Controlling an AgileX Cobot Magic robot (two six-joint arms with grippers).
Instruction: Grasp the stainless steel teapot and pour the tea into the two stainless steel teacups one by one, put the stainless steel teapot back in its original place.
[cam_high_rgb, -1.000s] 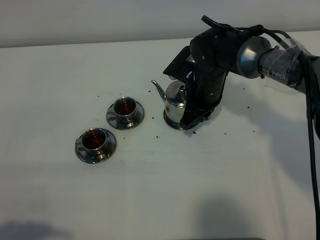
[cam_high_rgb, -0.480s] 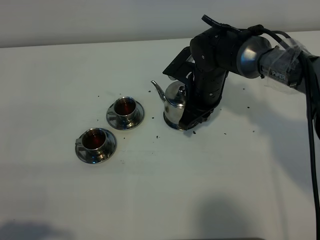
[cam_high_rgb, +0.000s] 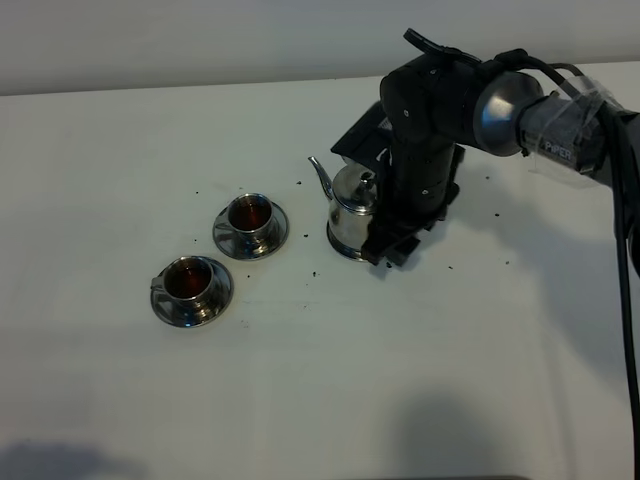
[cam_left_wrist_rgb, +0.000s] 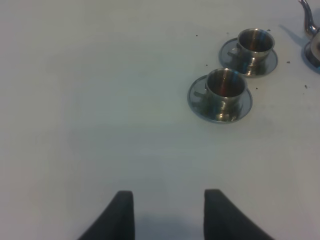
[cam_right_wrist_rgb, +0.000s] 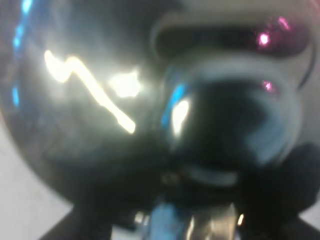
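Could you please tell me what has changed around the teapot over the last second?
The right gripper has opened and let go of the stainless steel teapot, which stands upright on its round disc, spout shifted slightly right. Both teacups and the left gripper appear unchanged.

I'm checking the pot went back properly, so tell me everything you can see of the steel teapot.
The stainless steel teapot is a shiny, bell-shaped steel pot with a domed lid and a thin curved spout pointing left, toward the two stainless steel teacups. It stands upright on the white table, its base on a round steel disc of which only the edge shows. The right gripper sits close against its handle side, hiding the handle; whether they touch cannot be told. The right wrist view shows only its blurred reflective surface.
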